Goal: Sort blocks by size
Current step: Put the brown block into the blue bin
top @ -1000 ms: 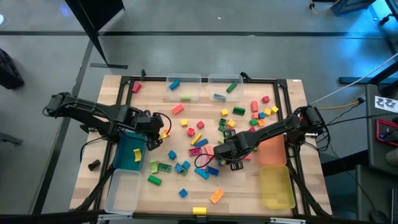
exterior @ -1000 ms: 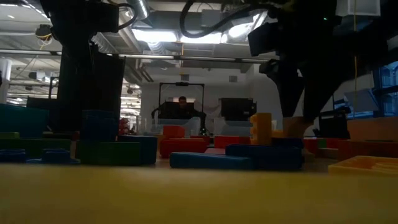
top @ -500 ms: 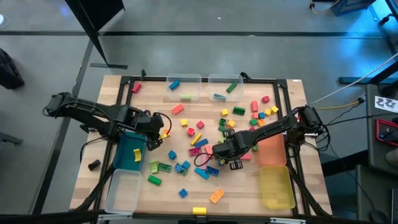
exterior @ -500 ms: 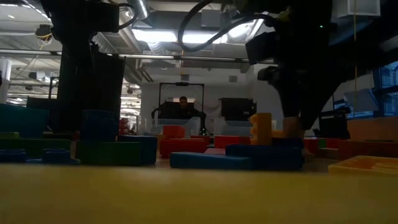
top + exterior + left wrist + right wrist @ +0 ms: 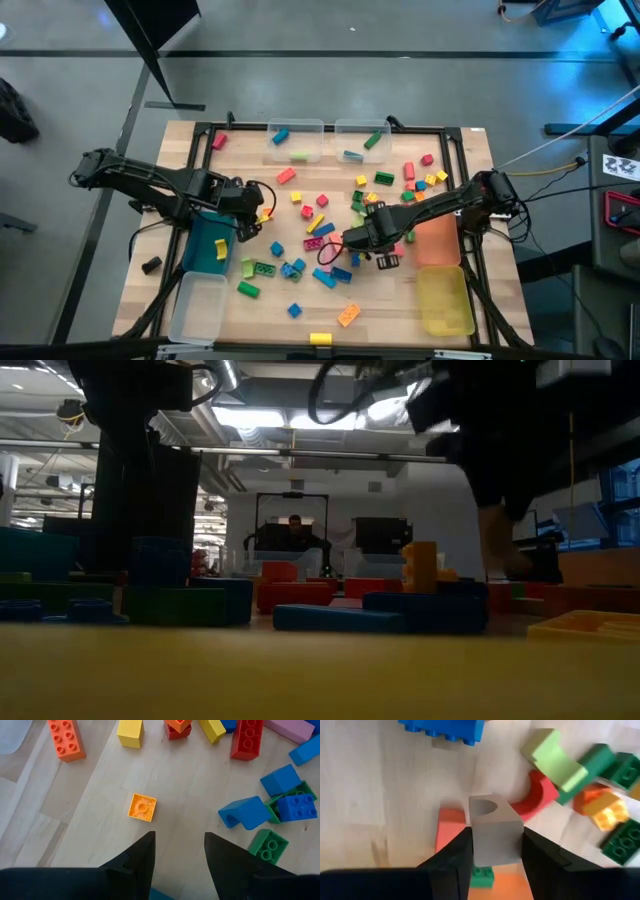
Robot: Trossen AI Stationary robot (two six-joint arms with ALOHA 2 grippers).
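Observation:
Many coloured blocks (image 5: pixel 320 225) lie scattered over the middle of the wooden table. My right gripper (image 5: pixel 385 261) hangs above them near the orange bin, shut on a pale grey block (image 5: pixel 495 835). Below it on the table lie a red arch piece (image 5: pixel 537 795) and a salmon block (image 5: pixel 450 827). My left gripper (image 5: pixel 262 214) waits open beside the blue bin, above bare wood, with nothing between its fingers (image 5: pixel 145 852). A small orange block (image 5: pixel 142 807) lies just ahead of it. My right gripper pinches the grey block by two opposite sides (image 5: pixel 472 840) between its two fingers (image 5: pixel 540 855). The fingers point down from above. The block's face with a round hollow (image 5: pixel 485 807) faces up toward the wrist. The block hangs clear of the table.
Two clear bins (image 5: pixel 297 140) (image 5: pixel 362 140) with a few blocks stand at the far edge. A blue bin (image 5: pixel 208 245) and a clear bin (image 5: pixel 197 308) stand at the left, an orange bin (image 5: pixel 437 240) and a yellow bin (image 5: pixel 445 300) at the right. A dark frame (image 5: pixel 455 130) borders the table.
My right gripper has risen from the table with the grey block between its fingers; the block now hangs clear above the other blocks. The wrist has tipped so that the fingers point more steeply down.

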